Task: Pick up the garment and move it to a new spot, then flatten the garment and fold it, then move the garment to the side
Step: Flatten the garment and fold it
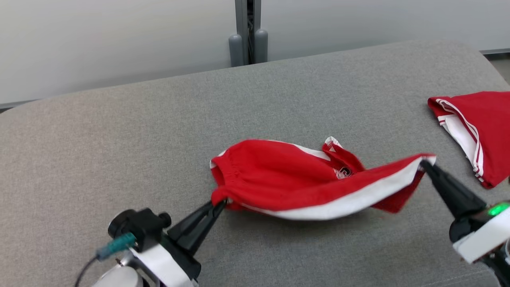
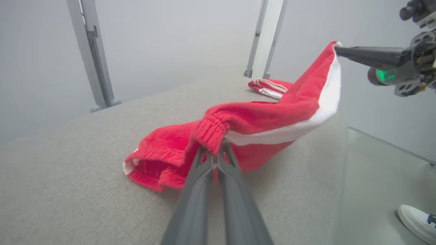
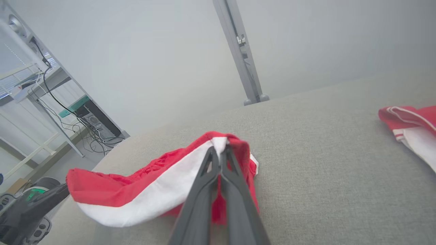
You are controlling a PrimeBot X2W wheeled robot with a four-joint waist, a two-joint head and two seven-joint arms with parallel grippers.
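Note:
The garment (image 1: 295, 175) is a pair of red shorts with a white side stripe, stretched between my two grippers a little above the grey table (image 1: 119, 139). My left gripper (image 1: 222, 204) is shut on the elastic waistband at the garment's left end; the left wrist view shows the garment's waistband (image 2: 211, 131) pinched at my fingertips (image 2: 215, 157). My right gripper (image 1: 424, 163) is shut on the hem corner at the right end, seen as a white and red edge of the garment (image 3: 143, 190) clamped at the gripper (image 3: 220, 151). The back part of the shorts still rests on the table.
A second red garment with white stripes (image 1: 474, 127) lies at the table's right edge, also in the right wrist view (image 3: 412, 126). Grey posts (image 1: 248, 32) stand behind the table. A person's white shoe (image 2: 417, 221) is on the floor beside the table.

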